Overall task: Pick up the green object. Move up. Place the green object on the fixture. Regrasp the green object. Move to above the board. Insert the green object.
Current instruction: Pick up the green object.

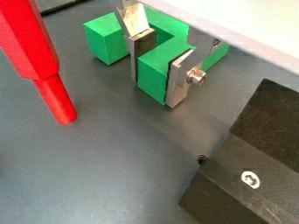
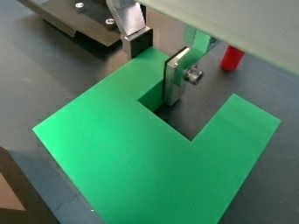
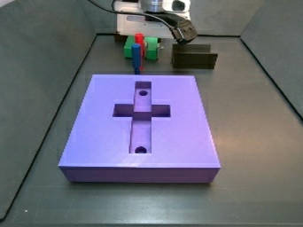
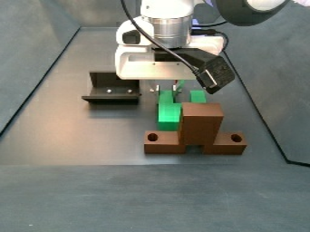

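The green object [image 1: 103, 39] is a bright green U-shaped block resting on the dark floor at the far end of the enclosure [image 3: 127, 44], behind the wooden stand [image 4: 169, 111]. My gripper [image 1: 160, 66] is down on it and straddles one arm of the U. One finger stands in the notch and the other on the outer face, both pressed against the arm [image 2: 156, 61]. The fixture [image 1: 263, 149] is a small dark holder on the floor beside it [image 3: 196, 58] [image 4: 111, 89]. The purple board [image 3: 178, 115] with its cross-shaped recess lies in the middle, away from the gripper.
A blue peg and a red peg stand close beside the green object, and the red one shows in a wrist view [image 1: 41, 61]. A brown wooden cross-shaped stand [image 4: 204, 127] sits in front of the green object. Dark walls enclose the floor.
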